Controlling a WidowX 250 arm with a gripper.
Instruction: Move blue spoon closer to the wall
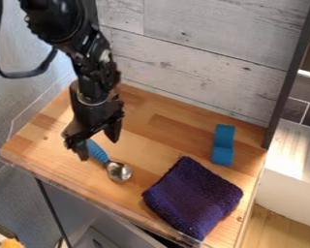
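With the spoon as clock centre, black gripper (97, 148) hangs at 11 o'clock over the handle end, fingers well parted, one on either side of the handle as seen here; contact cannot be told. Blue-handled spoon (101, 154) lies on the wooden tabletop (164, 140), handle toward 11, metal bowl toward 5. Plank wall (196, 68) rises at 1 o'clock, the gripper itself crowding the spoon's wall side, while blue curved block (224, 145) sits at 3 and folded purple cloth (193, 198) at 4, both aside from that line.
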